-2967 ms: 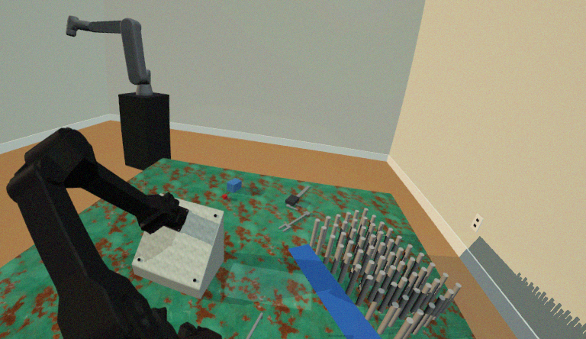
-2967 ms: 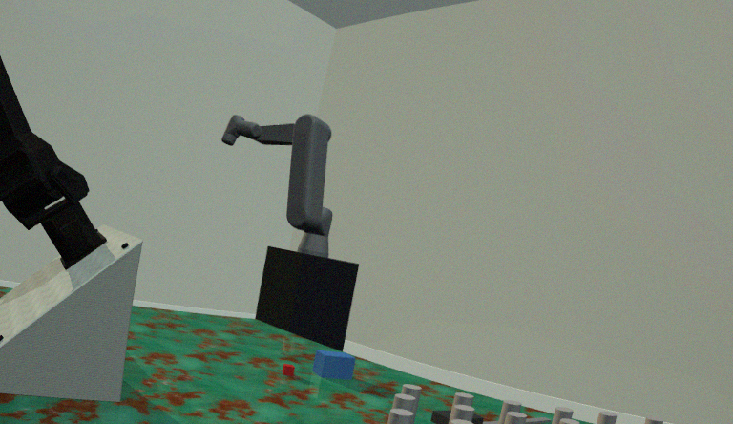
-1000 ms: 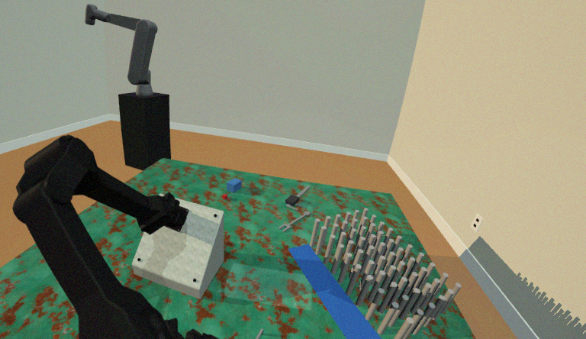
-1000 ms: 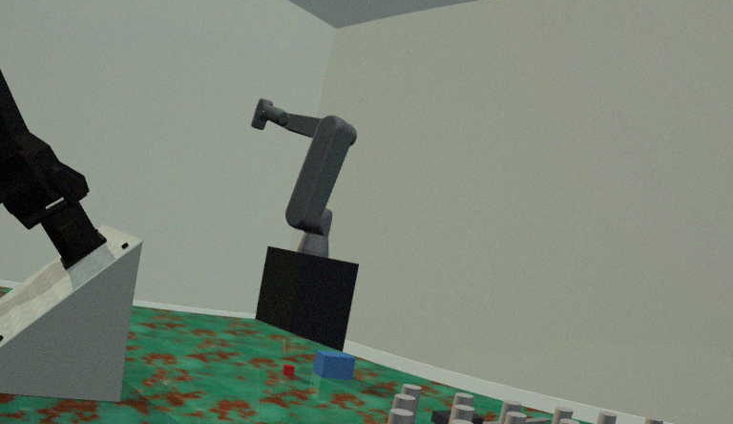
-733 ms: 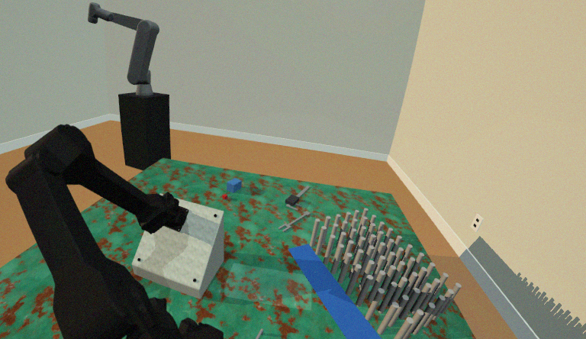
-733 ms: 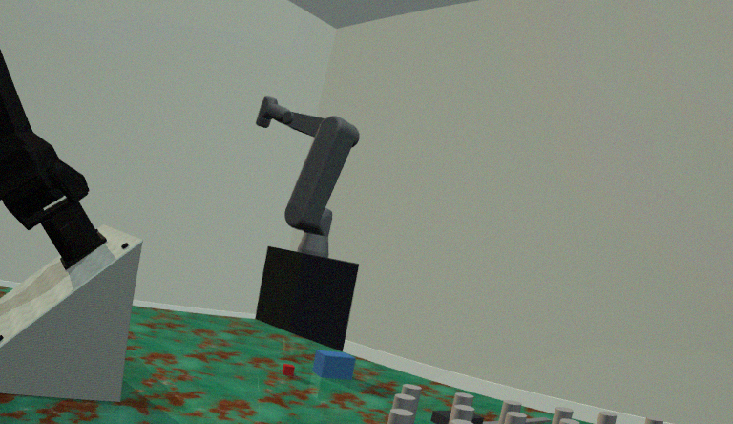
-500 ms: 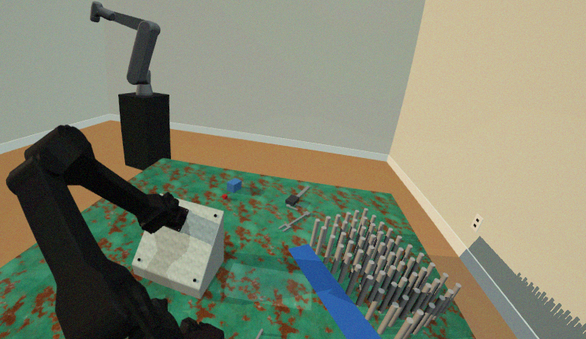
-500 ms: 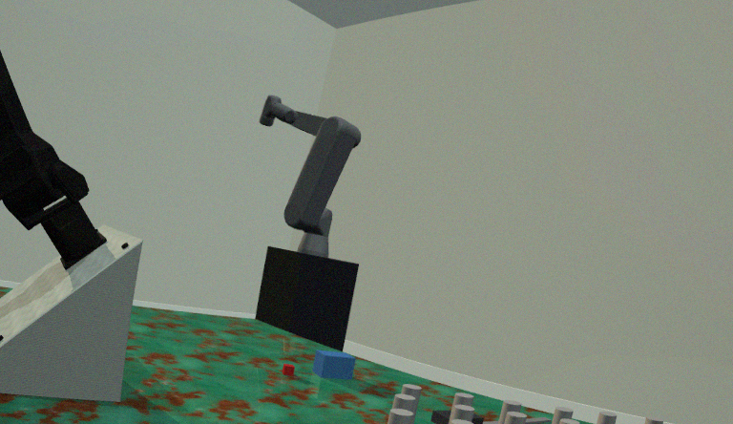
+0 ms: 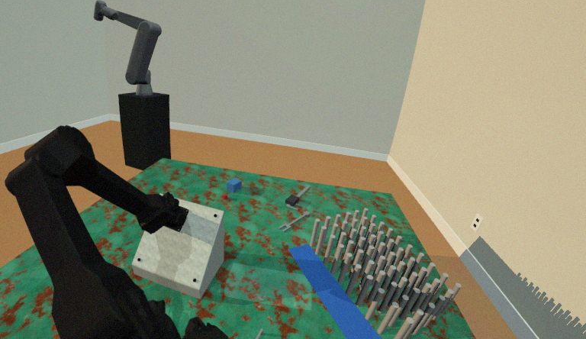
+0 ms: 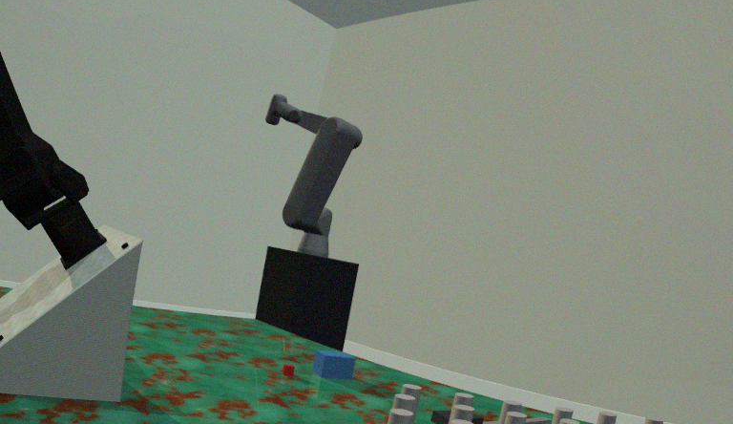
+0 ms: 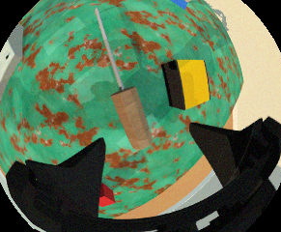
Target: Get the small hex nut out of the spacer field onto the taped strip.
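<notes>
My gripper (image 11: 149,134) is open in the wrist view. A tool with a wooden handle (image 11: 130,113) and a thin metal shaft lies just beyond the fingertips, its shaft pointing up the view. Nothing is gripped. Part of the shaft (image 9: 259,334) shows at the bottom edge of the top view, near the cropped hand. The metal spacers (image 9: 314,231) (image 10: 402,416) stand upright in a dense field; the exterior view shows only some tops. The blue taped strip (image 9: 317,270) (image 11: 180,3) runs in front of them. The nut cannot be made out.
My arm rises from a sloped box (image 9: 172,249) (image 10: 70,344). A forked tool (image 9: 295,221) and a dark block with a bar (image 9: 292,199) lie behind the strip. A yellow-black block (image 11: 193,84) is beside the handle. A blue block (image 9: 233,185) (image 10: 335,365) stands farther back.
</notes>
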